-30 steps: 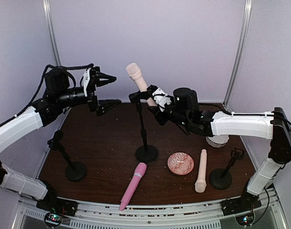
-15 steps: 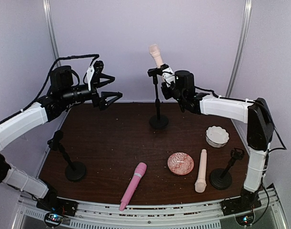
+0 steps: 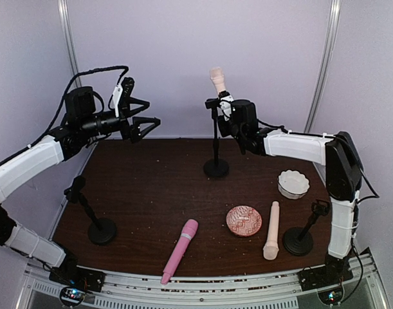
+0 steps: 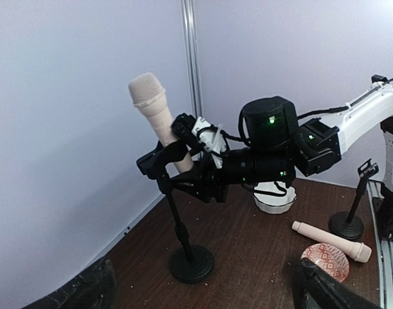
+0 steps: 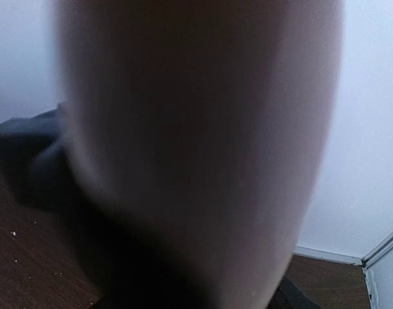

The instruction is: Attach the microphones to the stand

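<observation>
A peach microphone (image 3: 216, 80) stands head up in the clip of the black stand (image 3: 216, 168) at the back middle of the table. My right gripper (image 3: 226, 108) reaches in from the right at the handle just beside the clip. The blurred handle (image 5: 202, 148) fills the right wrist view and hides the fingers. My left gripper (image 3: 154, 111) hangs open and empty in the air at the back left, pointing at the stand. A pink microphone (image 3: 180, 251) lies near the front edge. A second peach microphone (image 3: 272, 230) lies at the front right.
Two empty black stands are on the table, one at the left (image 3: 101, 230) and one at the front right (image 3: 299, 241). A patterned pink dish (image 3: 244, 221) sits beside the lying peach microphone. A white bowl (image 3: 293, 183) is at the right.
The stand with the peach microphone has gone from the table's middle to the back, my right arm stretching out with it. The left gripper shifted slightly and stays open.
</observation>
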`<state>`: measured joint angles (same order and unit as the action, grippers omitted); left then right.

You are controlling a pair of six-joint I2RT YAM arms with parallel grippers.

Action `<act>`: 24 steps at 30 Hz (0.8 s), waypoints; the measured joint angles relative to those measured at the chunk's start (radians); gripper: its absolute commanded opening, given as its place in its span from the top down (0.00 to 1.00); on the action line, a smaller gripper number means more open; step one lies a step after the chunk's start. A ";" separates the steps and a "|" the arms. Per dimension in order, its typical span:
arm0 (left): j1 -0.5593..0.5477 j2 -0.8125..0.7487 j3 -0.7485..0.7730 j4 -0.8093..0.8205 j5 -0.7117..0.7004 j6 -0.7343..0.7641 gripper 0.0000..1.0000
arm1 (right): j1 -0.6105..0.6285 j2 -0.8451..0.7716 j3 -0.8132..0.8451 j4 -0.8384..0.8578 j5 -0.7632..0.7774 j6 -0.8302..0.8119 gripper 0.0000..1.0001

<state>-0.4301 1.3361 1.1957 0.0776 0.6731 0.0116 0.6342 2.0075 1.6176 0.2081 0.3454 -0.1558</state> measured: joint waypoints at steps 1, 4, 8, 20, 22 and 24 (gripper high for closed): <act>0.004 0.007 0.004 0.000 -0.004 -0.020 0.02 | 0.000 -0.005 -0.005 -0.002 0.005 0.005 0.37; 0.013 0.026 0.014 0.000 -0.019 -0.074 0.02 | 0.000 -0.035 -0.041 -0.004 0.003 0.037 0.30; 0.020 0.034 0.018 -0.004 -0.053 -0.120 0.02 | 0.000 -0.093 -0.113 -0.019 -0.007 0.098 0.22; 0.031 0.026 0.024 -0.066 -0.276 -0.134 0.02 | 0.097 -0.305 -0.333 -0.097 0.003 0.191 0.07; 0.032 0.019 0.024 -0.082 -0.295 -0.124 0.02 | 0.130 -0.350 -0.374 -0.103 0.010 0.192 0.08; 0.032 0.006 0.024 -0.095 -0.312 -0.106 0.02 | 0.175 -0.410 -0.430 -0.111 0.018 0.188 0.09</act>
<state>-0.3981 1.3426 1.2198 -0.0170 0.3607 -0.0948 0.8093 1.5978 1.1881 0.0967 0.3634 0.0326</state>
